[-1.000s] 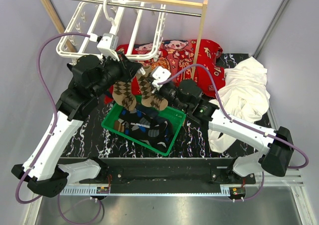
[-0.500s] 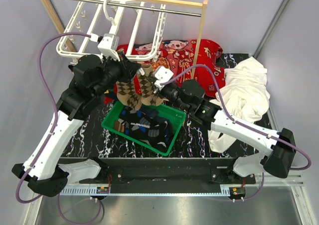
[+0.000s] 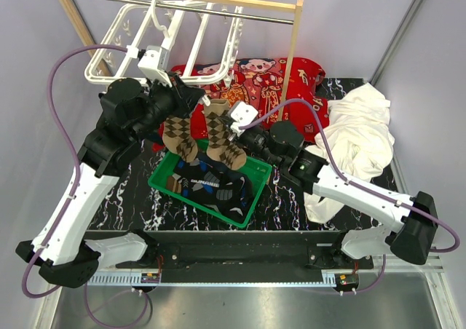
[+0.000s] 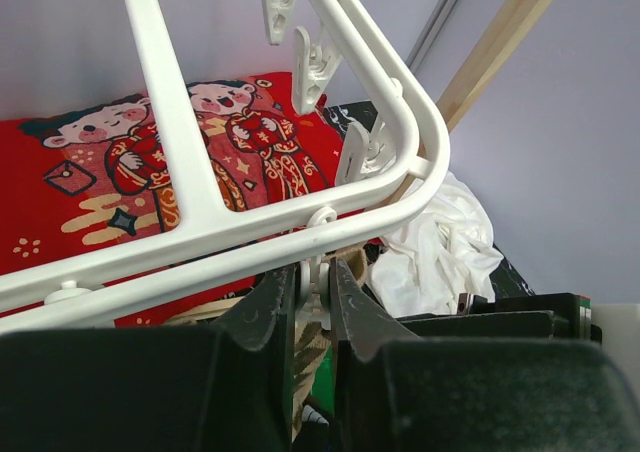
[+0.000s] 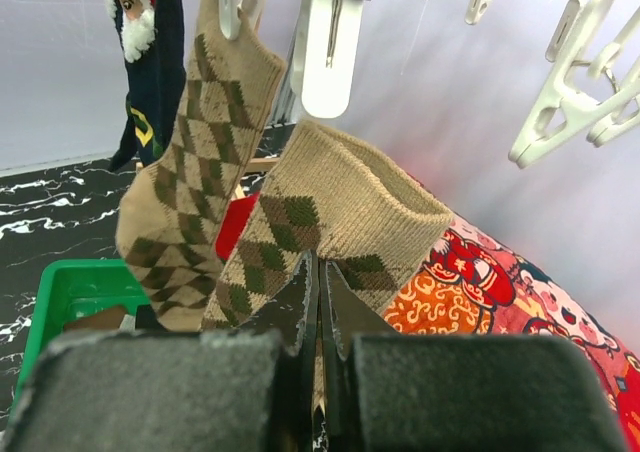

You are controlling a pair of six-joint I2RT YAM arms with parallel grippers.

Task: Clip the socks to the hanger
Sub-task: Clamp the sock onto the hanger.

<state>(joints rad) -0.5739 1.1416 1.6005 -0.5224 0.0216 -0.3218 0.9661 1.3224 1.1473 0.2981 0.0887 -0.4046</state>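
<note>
The right gripper (image 5: 318, 272) is pinched fully closed on the loose argyle sock (image 5: 345, 207), gripping it high on the leg. The ribbed cuff stands open above the fingers. This sock is tan with a brown and olive diamond pattern.

Just over its cuff hangs a white clip (image 5: 325, 57), and the left gripper (image 4: 312, 297) is squeezed on that clip from the side. Whether the clip's mouth is parted I cannot tell. The clip dangles from the corner rail of the hanger (image 3: 120, 49), a white plastic frame of parallel slats with many small clips beneath it. The hanger is hooked on the metal rod of a wooden rack (image 3: 293, 41), which stands along the far edge of the tabletop (image 3: 131, 198) towards the far left corner.

Just beside the loose sock, to its left in the right wrist view, the hung argyle sock (image 5: 185, 172) has the same pattern. It is caught at its cuff in another clip and hangs straight down. Beyond it hangs a navy sock (image 5: 155, 67) with a white-bearded Santa face.

Below both grippers, a green basket (image 3: 195, 202) sits mid-tabletop towards the near edge. It holds more dark socks (image 3: 218, 187) with blue and white details.

A red printed cloth (image 3: 273, 74) lies along the far edge under the hanger. A rumpled white cloth (image 3: 360, 132) is heaped at the right edge, and part of it lies beneath the right arm.
</note>
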